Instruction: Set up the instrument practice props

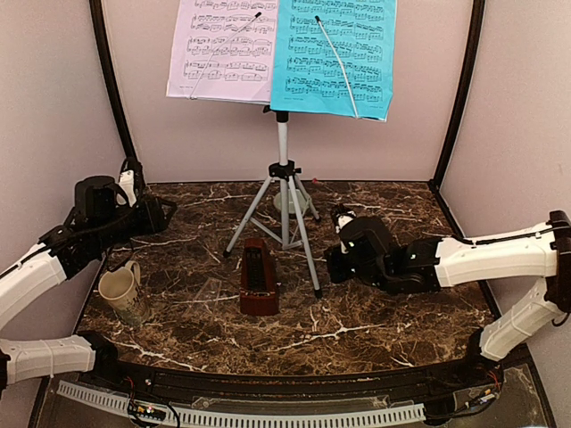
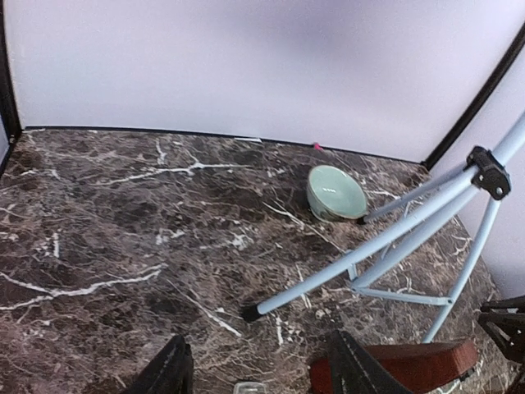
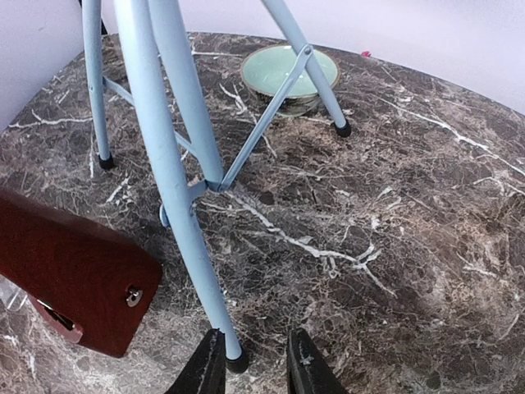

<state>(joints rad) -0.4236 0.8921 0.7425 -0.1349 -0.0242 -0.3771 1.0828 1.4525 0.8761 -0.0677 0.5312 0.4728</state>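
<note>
Top view: the music stand is up in the middle of the marble table. The lilac sheet and blue sheet sit side by side on its tray. The metronome is between the front legs and the mug is off to the left. The left gripper hangs far left and the right gripper is by the right front leg.

Left wrist: the jaws are wide apart with nothing in them, and there's a green bowl behind the legs.

Right wrist: the jaws are narrow but apart, with the leg's foot on the table beyond them. There's a visible gap between them, so nothing's clamped.
</note>
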